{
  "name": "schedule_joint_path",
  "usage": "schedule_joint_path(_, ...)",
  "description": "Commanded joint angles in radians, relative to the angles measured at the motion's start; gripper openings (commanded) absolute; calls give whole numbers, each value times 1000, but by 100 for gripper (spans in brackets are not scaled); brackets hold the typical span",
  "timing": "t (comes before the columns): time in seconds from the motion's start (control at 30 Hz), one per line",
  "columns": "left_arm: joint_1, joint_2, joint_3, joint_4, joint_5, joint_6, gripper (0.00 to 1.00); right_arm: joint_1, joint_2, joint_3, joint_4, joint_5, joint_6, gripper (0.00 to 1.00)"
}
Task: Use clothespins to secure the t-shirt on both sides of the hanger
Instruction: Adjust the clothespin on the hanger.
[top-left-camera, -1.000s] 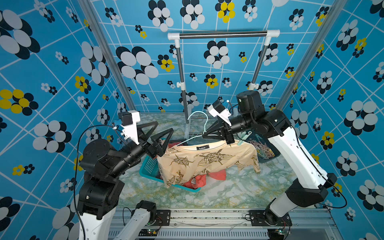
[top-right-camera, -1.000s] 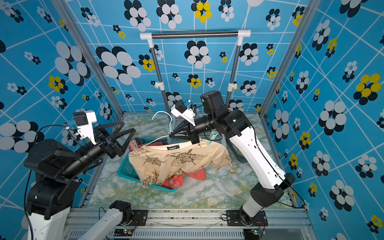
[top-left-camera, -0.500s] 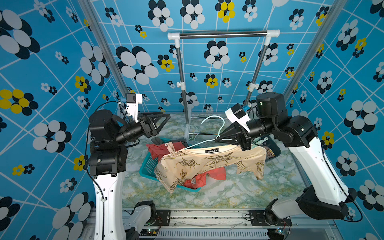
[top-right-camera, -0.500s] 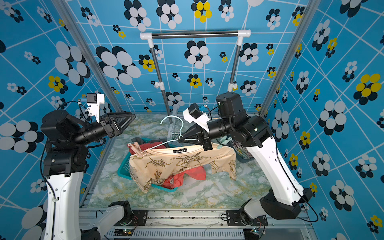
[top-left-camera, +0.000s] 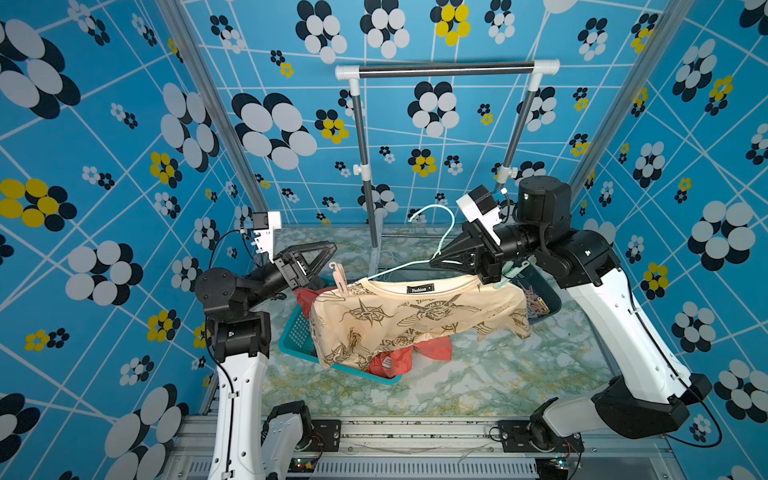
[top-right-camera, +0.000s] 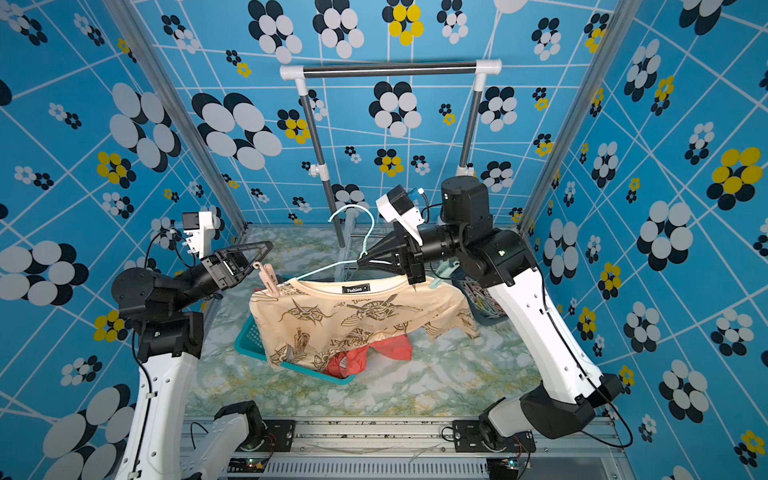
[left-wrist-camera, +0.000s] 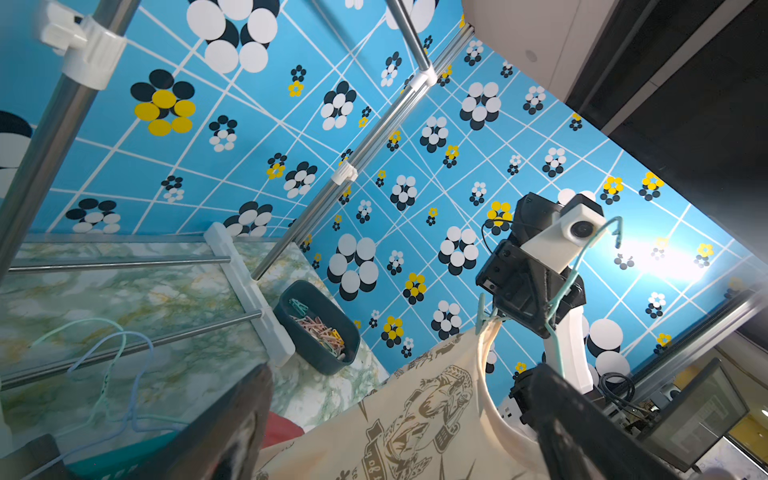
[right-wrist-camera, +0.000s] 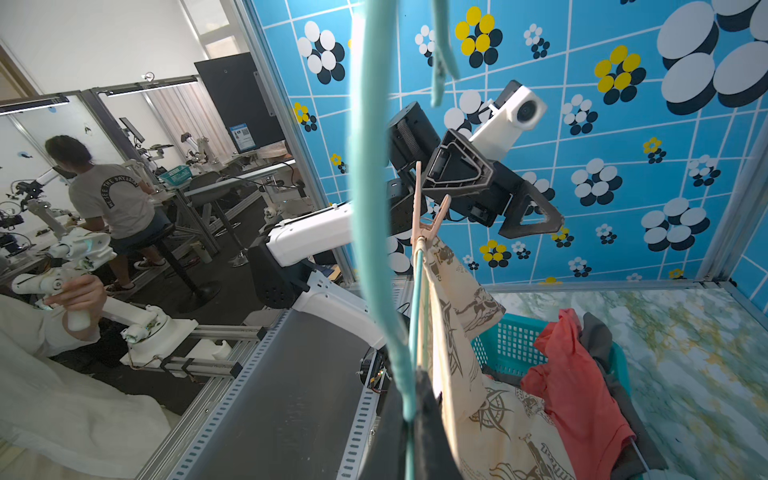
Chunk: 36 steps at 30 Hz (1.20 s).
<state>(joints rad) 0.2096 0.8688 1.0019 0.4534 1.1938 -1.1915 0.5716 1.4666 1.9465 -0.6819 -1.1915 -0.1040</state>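
A beige t-shirt (top-left-camera: 415, 316) (top-right-camera: 353, 316) with gold print hangs on a mint hanger (top-left-camera: 432, 207). My right gripper (top-left-camera: 434, 262) (top-right-camera: 359, 262) (right-wrist-camera: 415, 415) is shut on the hanger's neck and holds it above the table. A pink clothespin (top-left-camera: 338, 278) (top-right-camera: 268, 280) (right-wrist-camera: 424, 220) is clipped upright on the shirt's left shoulder. A mint clothespin (top-left-camera: 509, 274) (left-wrist-camera: 482, 311) sits at the right shoulder, beside my right wrist. My left gripper (top-left-camera: 328, 266) (top-right-camera: 262, 259) (left-wrist-camera: 399, 432) stands wide open and empty, just left of the pink clothespin.
Under the shirt is a teal basket (top-left-camera: 299, 332) with a red garment (top-left-camera: 390, 361). A dark bin (top-left-camera: 544, 299) (left-wrist-camera: 316, 328) of loose clothespins stands at the right. The clothes rack (top-left-camera: 444, 70) rises at the back, with spare hangers (left-wrist-camera: 116, 345) lying by its foot.
My left gripper stayed wide open near the shirt's left shoulder, with the pink clothespin still clipped there. My right arm carried hanger and shirt a little to the right.
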Motion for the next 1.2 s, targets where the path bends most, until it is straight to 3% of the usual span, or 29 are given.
schedule_joint_path(0.0,-2,-13,20,128,13,-102,99,-4,22,-1,81,-51,67,0)
schedule_joint_path(0.23,-8,-28,35,217,-25,-199,99,-5,52,0,62,-18,84,0)
schedule_joint_path(0.63,-62,-72,15,180,-5,-181,99,-4,86,31,84,-7,126,0)
schedule_joint_path(0.77,-76,-91,12,69,5,-98,91,-5,98,50,70,20,130,0)
schedule_joint_path(0.97,-88,-109,23,-157,-3,72,70,-4,116,74,100,17,162,0)
schedule_joint_path(1.17,-89,-97,33,-169,-15,91,52,-5,120,79,105,10,174,0)
